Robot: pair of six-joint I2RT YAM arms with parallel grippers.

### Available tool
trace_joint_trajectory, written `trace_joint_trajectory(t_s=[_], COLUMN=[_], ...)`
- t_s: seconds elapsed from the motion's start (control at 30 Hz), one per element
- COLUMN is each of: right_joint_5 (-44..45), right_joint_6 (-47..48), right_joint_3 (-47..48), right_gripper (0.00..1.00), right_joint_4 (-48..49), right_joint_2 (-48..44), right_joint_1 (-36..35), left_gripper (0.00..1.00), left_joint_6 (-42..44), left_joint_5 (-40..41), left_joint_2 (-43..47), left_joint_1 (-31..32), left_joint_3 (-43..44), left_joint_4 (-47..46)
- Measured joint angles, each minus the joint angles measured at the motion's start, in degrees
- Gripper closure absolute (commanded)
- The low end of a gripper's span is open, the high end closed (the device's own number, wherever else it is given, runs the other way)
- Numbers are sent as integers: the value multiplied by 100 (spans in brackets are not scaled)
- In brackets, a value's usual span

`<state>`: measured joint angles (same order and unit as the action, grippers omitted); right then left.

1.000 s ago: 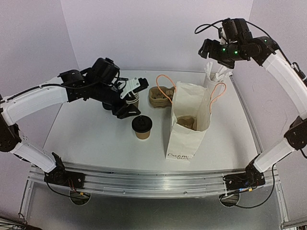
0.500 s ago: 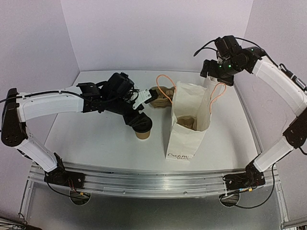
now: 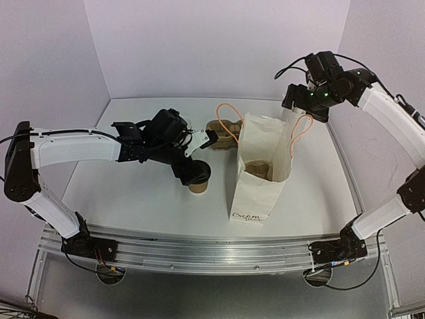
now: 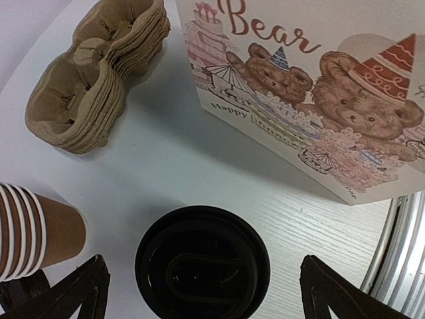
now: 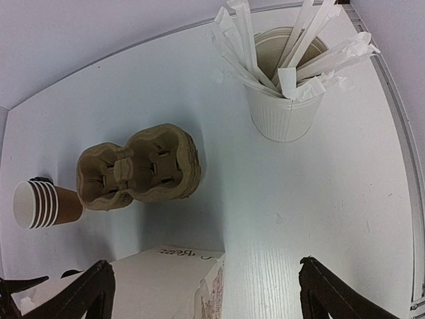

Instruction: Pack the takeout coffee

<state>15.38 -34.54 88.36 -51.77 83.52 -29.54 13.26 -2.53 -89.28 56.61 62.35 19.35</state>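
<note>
The takeout coffee [image 3: 197, 178], a brown cup under a round black lid [image 4: 202, 262], stands on the table left of the white paper bag [image 3: 259, 176]. My left gripper [image 3: 192, 166] hovers right over it, jaws wide open, with the lid between the two fingertips [image 4: 86, 292] in the left wrist view. The bag stands open with a brown carrier inside [image 3: 257, 169]; its bear-printed side [image 4: 319, 86] faces the cup. My right gripper [image 3: 307, 100] is open and empty, high above the back right corner, looking down past the bag's top [image 5: 133, 286].
A stack of lidless brown cups [image 5: 43, 205] and a stack of brown pulp carriers [image 5: 139, 169] stand behind the coffee. A white cup of wrapped straws [image 5: 285, 100] stands at the back right. The metal table rail [image 3: 199, 242] runs along the near edge.
My left gripper has swung right and down from near the cup stack to over the lidded cup. My right arm has come lower and shifted slightly right over the straw cup.
</note>
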Motion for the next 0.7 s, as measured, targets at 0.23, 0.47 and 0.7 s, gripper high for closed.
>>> trace_joint_trajectory(t_s=[0.23,0.47,0.7], right_joint_5=[-69,-133,-187], right_joint_6=[61,93,105], right_joint_3=[0,0,0], right_gripper=[8,8,8], right_joint_4=[0,0,0], right_joint_2=[-12,-12,-12], right_joint_1=[0,0,0], left_gripper=[8,9,12], left_joint_6=[-324,-263,-60], left_joint_5=[-488,-1040,-1120], left_joint_2=[-226,-391,-479], left_joint_1=[-396,-437,-412], left_joint_3=[24,158,271], left_joint_4=[22,174,191])
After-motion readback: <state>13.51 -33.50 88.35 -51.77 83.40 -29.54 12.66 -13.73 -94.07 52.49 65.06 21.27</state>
